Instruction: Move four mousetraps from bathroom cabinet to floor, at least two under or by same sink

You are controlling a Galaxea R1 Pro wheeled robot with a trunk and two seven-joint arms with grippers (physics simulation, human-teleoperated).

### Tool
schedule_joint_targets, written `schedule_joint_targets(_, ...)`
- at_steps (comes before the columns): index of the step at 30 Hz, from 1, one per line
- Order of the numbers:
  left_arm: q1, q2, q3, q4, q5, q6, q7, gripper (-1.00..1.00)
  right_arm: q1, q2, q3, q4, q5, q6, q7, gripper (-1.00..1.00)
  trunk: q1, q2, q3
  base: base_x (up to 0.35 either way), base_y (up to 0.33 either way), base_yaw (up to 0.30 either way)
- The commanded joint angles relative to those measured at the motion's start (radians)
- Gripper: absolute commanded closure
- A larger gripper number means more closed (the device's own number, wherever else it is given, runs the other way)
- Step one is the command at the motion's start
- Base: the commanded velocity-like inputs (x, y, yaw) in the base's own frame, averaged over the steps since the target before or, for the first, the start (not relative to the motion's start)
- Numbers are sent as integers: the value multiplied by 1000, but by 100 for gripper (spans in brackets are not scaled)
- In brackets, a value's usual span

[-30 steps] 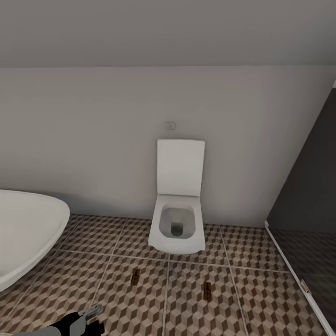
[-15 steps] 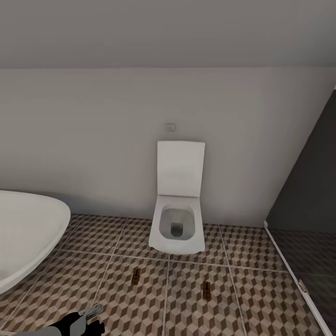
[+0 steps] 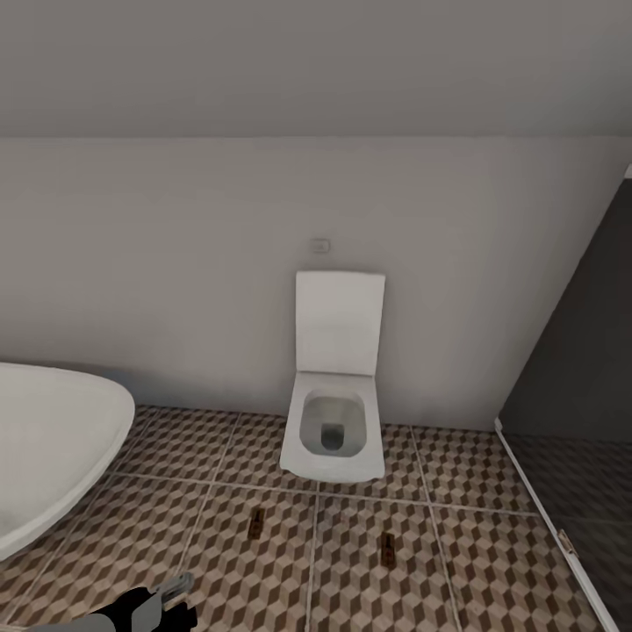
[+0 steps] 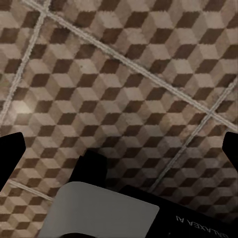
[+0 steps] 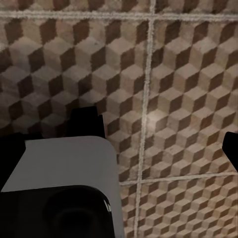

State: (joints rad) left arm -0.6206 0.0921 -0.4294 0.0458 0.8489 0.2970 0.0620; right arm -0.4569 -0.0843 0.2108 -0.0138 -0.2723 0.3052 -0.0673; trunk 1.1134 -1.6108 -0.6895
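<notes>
Our left pincer (image 3: pixel 167 597) hangs low over the bathroom floor (image 3: pixel 491 562), its fingers spread wide and empty in the left wrist view; the right pincer (image 5: pixel 119 144) likewise gapes over bare tile. Ahead of the left pincer, two mousetraps (image 3: pixel 255 523) (image 3: pixel 387 546) lie flat just before the toilet (image 3: pixel 333 430), long axes pointing toward it. The left arm looks nearer. The bathtub (image 3: pixel 53 448) stands left of the toilet. The wrist views miss the traps.
</notes>
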Motion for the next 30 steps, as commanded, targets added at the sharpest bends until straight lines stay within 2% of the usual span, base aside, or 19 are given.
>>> schedule_joint_targets(1,-1,0,-8,0,10,4,2,-100,0,0,8,-1,-10,5,-3,-100,-4,7,2,0,0,0)
schedule_joint_targets(30,-1,-3,-8,0,10,4,2,-100,13,3,9,20,-9,2,-2,-100,-115,210,93,0,0,0)
